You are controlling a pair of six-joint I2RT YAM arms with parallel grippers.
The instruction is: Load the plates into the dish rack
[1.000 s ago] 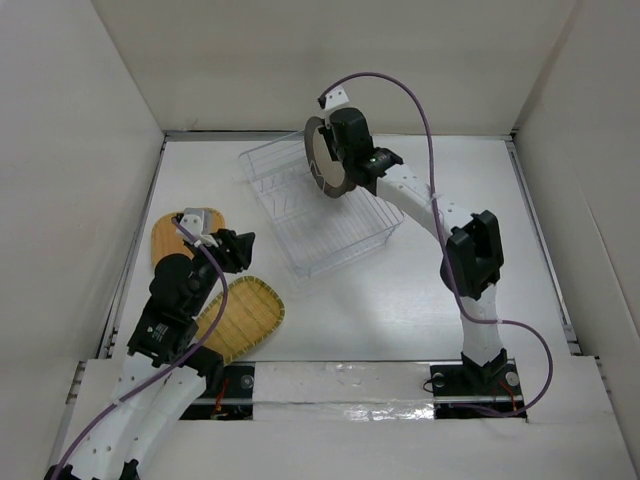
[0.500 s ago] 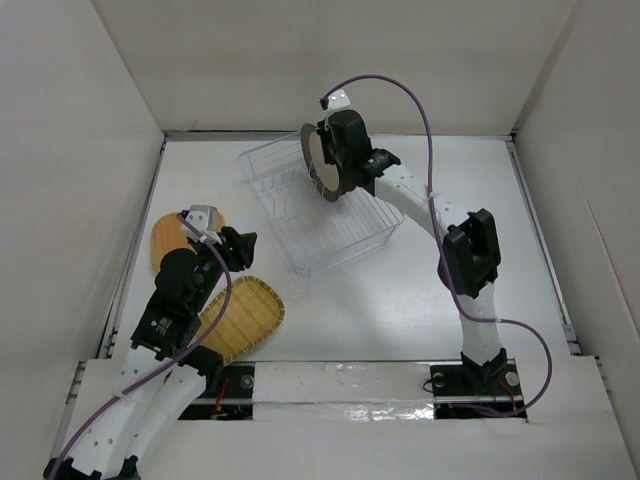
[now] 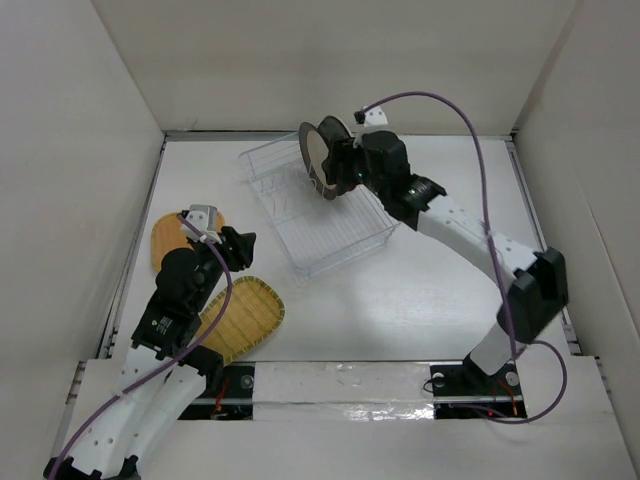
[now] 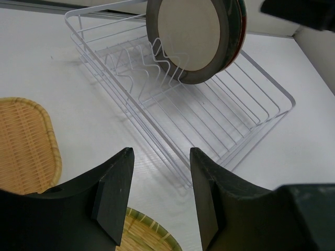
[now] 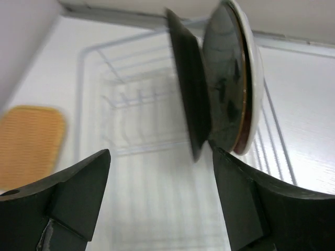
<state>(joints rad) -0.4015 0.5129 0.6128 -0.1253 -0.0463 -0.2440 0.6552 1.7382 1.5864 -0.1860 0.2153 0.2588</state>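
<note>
Two lie flat by our left gripper [image 4: 159, 157], jaws apart and empty: yellow woven plate [image 3: 245, 315], orange woven plate [image 3: 165, 236]; we judge both light, stiff, best pinched at a rim. Round plates [image 4: 191, 36] stand upright in the dish rack [image 3: 335, 237], right gripper [image 5: 161, 157] spread beside them.

A: How do the fingers of the right gripper [image 5: 161, 154] stand?
B: Wide apart, at the bottom corners, with nothing between them.
A: And beyond them?
B: Two plates on edge in the rack [image 5: 107, 65]: a grey plate [image 5: 187, 89], and close on its right a shiny plate [image 5: 227, 73] with a pale rim.
A: Anything else?
B: A blurred orange woven plate [image 5: 30, 140] lying flat on the table [image 5: 293, 104], left of the rack.
</note>
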